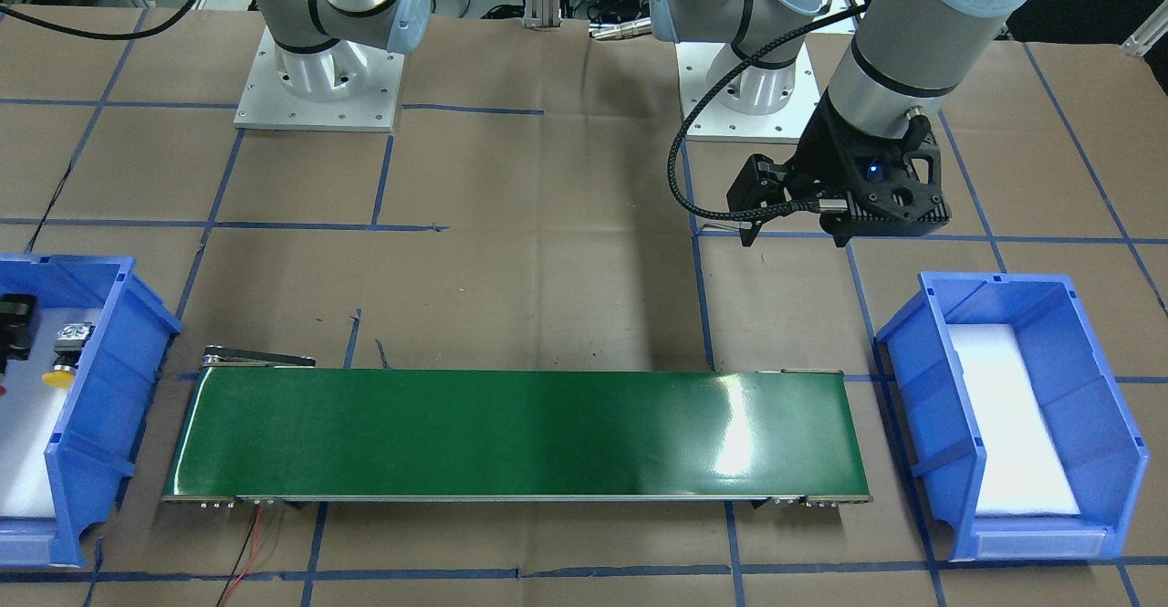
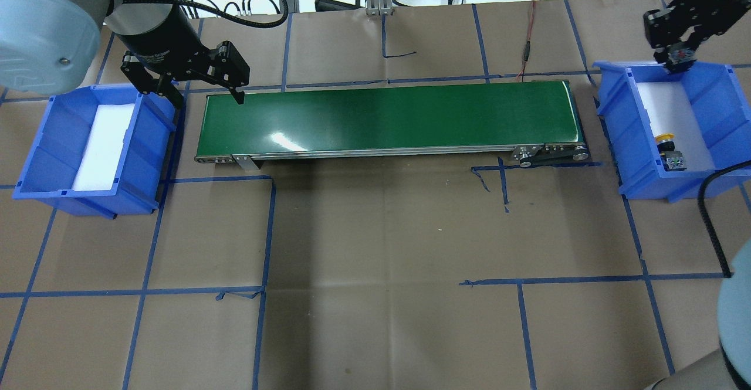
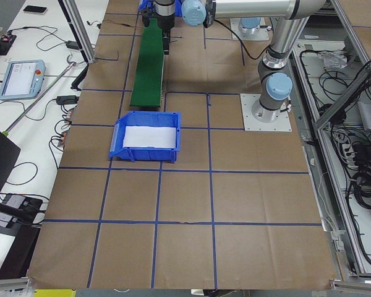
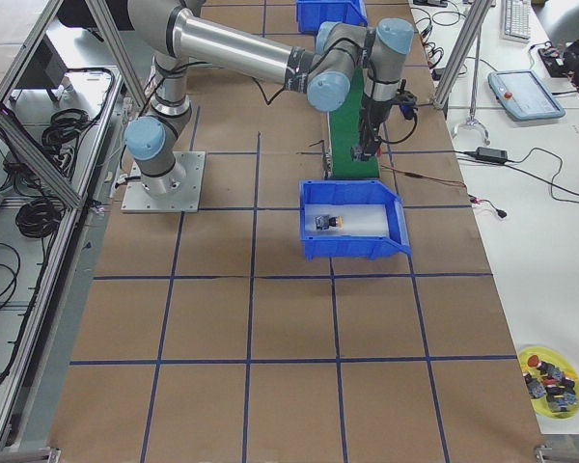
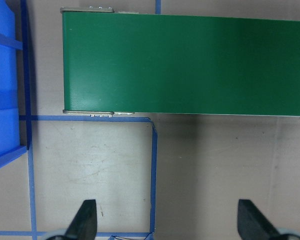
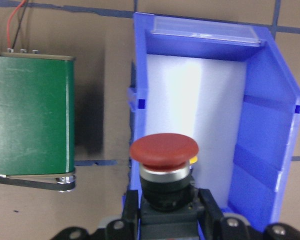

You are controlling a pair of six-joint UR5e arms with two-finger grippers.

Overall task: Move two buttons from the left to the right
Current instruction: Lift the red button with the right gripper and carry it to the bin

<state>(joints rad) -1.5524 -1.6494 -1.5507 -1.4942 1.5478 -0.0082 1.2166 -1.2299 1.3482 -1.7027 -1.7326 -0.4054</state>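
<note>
Red button (image 6: 163,150), pinched in the right gripper (image 2: 679,57)'s fingers (image 6: 129,212) above the right bin (image 2: 723,105)'s rim, should be carried away from the bin, clear of the yellow button (image 2: 665,139) lying inside, then lowered before release; the left gripper (image 2: 204,92) hangs wide and empty.

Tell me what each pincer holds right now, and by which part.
The right pincer holds the red button by its black body. The left pincer is open and holds nothing.
</note>
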